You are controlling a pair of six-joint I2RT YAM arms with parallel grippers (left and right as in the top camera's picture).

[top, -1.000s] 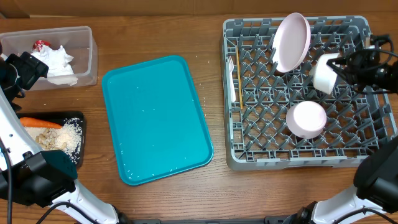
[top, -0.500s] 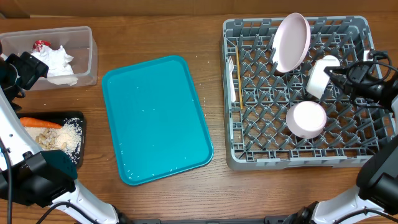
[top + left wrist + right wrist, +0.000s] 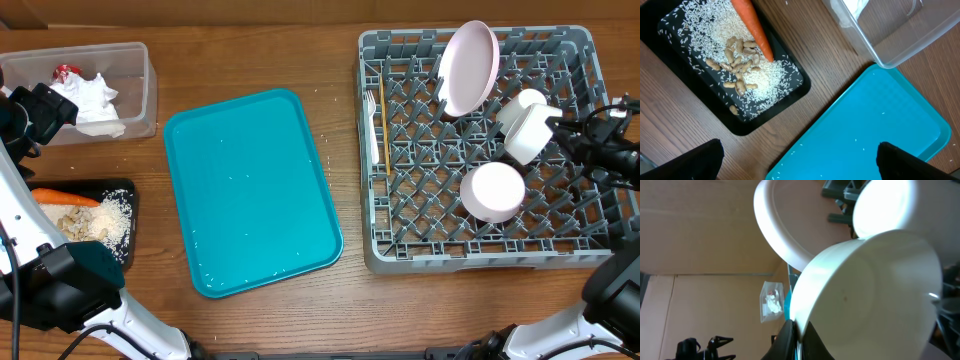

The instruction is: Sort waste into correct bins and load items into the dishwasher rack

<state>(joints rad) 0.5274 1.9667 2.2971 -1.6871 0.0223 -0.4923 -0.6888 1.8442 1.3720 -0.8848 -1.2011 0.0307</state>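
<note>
My right gripper (image 3: 556, 128) is shut on the rim of a small white bowl (image 3: 530, 136), holding it tilted over the grey dishwasher rack (image 3: 372, 250); the wrist view shows the jaws (image 3: 799, 330) pinching the bowl's rim (image 3: 865, 295). In the rack are a standing pink plate (image 3: 468, 68), a white cup (image 3: 527, 99), an upturned bowl (image 3: 493, 192), a white fork (image 3: 371, 125) and a wooden stick (image 3: 381, 135). My left gripper (image 3: 800, 167) is open and empty. The clear tub (image 3: 140, 95) holds a napkin (image 3: 95, 102) and a red wrapper (image 3: 66, 72). The black tray (image 3: 796, 91) holds a carrot (image 3: 752, 25), rice (image 3: 720, 35) and beige scraps (image 3: 737, 62).
A flat teal serving tray (image 3: 250, 190) lies in the middle of the wooden table, with a few rice grains on it. It also shows in the left wrist view (image 3: 880, 130), under the left fingers.
My right gripper has moved right and slightly toward the front with the white bowl, tilting it. The white cup now shows behind it. The left arm has not moved.
</note>
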